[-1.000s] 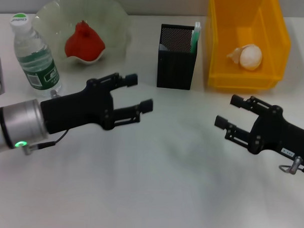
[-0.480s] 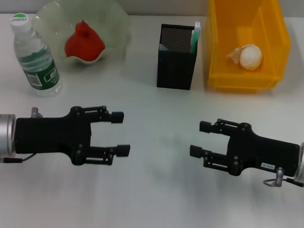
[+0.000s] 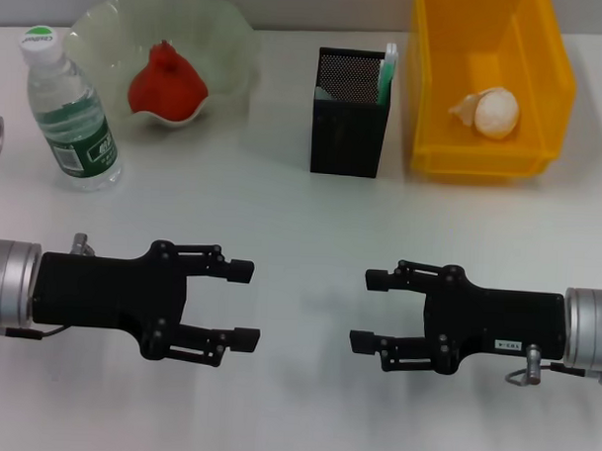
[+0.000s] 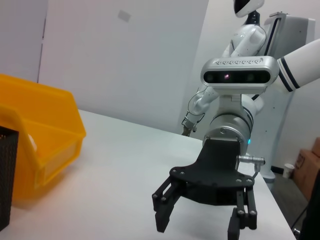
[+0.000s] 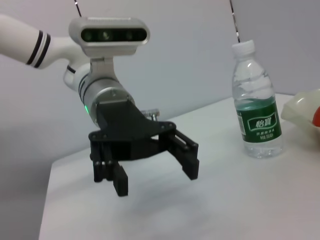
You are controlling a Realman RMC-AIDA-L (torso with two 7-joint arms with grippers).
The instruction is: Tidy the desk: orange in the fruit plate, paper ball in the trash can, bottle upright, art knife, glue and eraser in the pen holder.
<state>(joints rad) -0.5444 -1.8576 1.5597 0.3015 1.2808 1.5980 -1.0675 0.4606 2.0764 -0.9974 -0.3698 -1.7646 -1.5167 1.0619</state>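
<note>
Both arms have pulled back to the desk's [image 3: 311, 236] near edge, left gripper [image 3: 241, 303] and right gripper [image 3: 369, 309] released and empty; orange [image 3: 166, 82] in plate [image 3: 233, 40], ball [image 3: 493, 111] in bin [image 3: 558, 86], bottle [image 3: 69, 114] upright by plate, so tidy looks finished.
</note>
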